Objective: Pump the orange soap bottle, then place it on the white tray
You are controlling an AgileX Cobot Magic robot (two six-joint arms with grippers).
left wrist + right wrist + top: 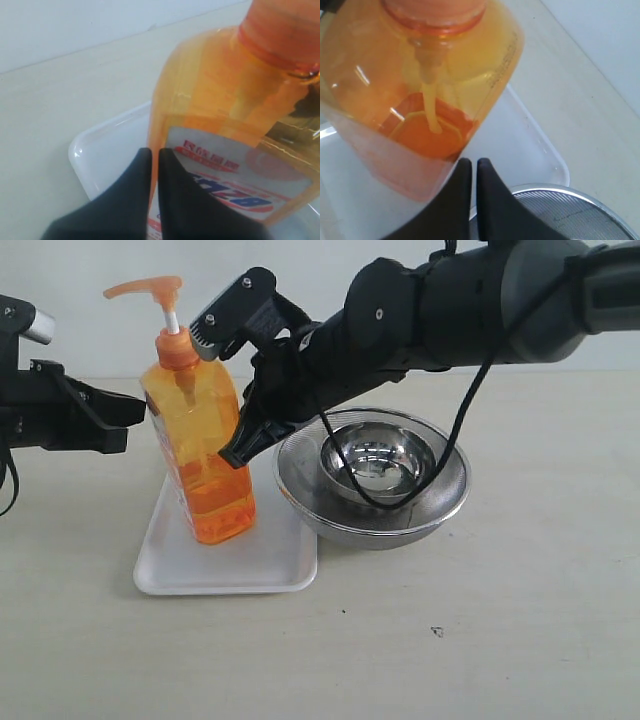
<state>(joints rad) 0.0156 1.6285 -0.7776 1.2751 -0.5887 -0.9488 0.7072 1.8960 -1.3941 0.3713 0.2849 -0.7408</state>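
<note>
Tabletop (pixel 480 640): pale, and it carries everything here.
Tray (pixel 250 575): white and flat, in the lower left of the frame, the nearest thing to me.
Soap bottle (pixel 200 460): orange, base over the middle of the tray. Its long axis is close to vertical, with the top leaning a little toward the left of the frame.
Pump head (pixel 150 287): raised, with the spout pointing left.
Right end effector (pixel 228 456): clenched and holding nothing. Its tip is at the bottle's right face, about mid-height; I cannot tell whether it touches or is just beside.
Left end effector (pixel 140 412): also clenched and empty, level with the bottle's shoulder and just beside its left face.
Strainer (pixel 400 525): steel mesh, just right of the tray, with a smaller steel bowl (pixel 380 455) sitting inside it.
Key relation: the bottle is tilted between the two tips, left of the right one and right of the left one. Both are about equally close, and neither is over the pump head.
Progress: the placing does not look done as things lie. I cannot say whether the pump was pressed. A press would need a tip brought up above the pump head.
</note>
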